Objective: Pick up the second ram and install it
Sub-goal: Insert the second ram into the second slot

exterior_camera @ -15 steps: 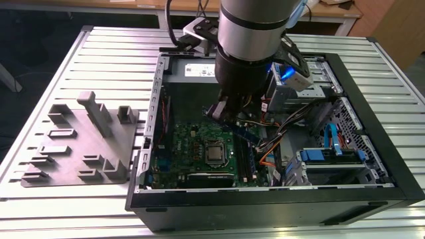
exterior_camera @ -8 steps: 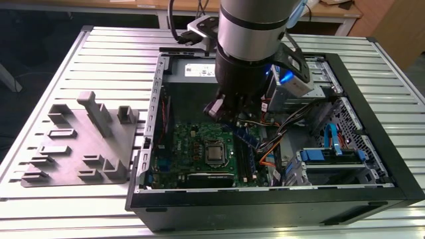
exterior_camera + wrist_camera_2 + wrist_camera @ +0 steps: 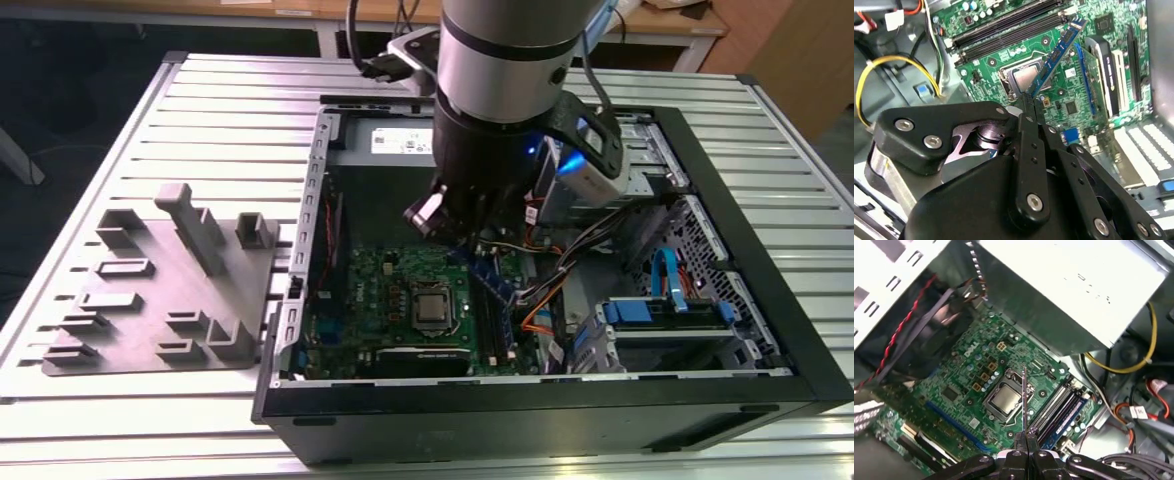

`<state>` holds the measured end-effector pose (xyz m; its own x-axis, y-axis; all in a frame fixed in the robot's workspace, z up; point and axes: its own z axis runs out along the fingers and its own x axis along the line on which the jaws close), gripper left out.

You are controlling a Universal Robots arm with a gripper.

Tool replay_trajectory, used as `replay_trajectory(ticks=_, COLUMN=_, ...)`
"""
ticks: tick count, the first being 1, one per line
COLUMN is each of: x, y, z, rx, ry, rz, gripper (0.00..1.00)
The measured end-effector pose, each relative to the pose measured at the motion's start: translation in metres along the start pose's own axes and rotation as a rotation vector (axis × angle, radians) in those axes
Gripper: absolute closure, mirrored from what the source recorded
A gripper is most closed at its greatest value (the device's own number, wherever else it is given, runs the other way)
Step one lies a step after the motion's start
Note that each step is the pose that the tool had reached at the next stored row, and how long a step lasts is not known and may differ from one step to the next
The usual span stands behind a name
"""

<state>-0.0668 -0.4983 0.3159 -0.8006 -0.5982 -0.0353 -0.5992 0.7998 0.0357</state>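
While my tool (image 3: pixel 1028 102) is clamped shut on one end of the second ram (image 3: pixel 1056 55), which hangs clear above the motherboard (image 3: pixel 985 64) by the CPU socket (image 3: pixel 1024 77), I judge it light, stiff, brittle: grip board edges, never chips or contacts.

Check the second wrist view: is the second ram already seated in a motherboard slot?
No: the second ram is clamped in the gripper, slanting in the air over the motherboard rather than standing in a slot.
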Motion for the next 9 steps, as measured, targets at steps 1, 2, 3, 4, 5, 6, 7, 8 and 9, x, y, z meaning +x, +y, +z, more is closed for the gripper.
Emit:
replay_trajectory(ticks=1, x=0.0, y=0.0, z=0.0, rx=0.0006, ry=-0.0006, rz=0.018, gripper=0.92)
replay_trajectory(ticks=2, x=0.0, y=0.0, z=0.0, rx=0.0013, ry=-0.0012, rz=0.036, gripper=0.92)
replay_trajectory(ticks=3, x=0.0, y=0.0, z=0.0001, rx=0.0019, ry=-0.0019, rz=0.055, gripper=0.92)
replay_trajectory(ticks=4, x=0.0, y=0.0, z=0.0001, rx=0.0026, ry=-0.0025, rz=0.073, gripper=0.92)
replay_trajectory(ticks=5, x=0.0, y=0.0, z=0.0001, rx=0.0032, ry=-0.0032, rz=0.091, gripper=0.92)
replay_trajectory(ticks=6, x=0.0, y=0.0, z=0.0001, rx=0.0039, ry=-0.0038, rz=0.109, gripper=0.92)
replay_trajectory(ticks=7, x=0.0, y=0.0, z=0.0002, rx=0.0046, ry=-0.0044, rz=0.127, gripper=0.92)
replay_trajectory(ticks=8, x=0.0, y=0.0, z=0.0002, rx=0.0052, ry=-0.0051, rz=0.145, gripper=0.92)
replay_trajectory(ticks=9, x=0.0, y=0.0, z=0.0003, rx=0.0058, ry=-0.0058, rz=0.163, gripper=0.92)
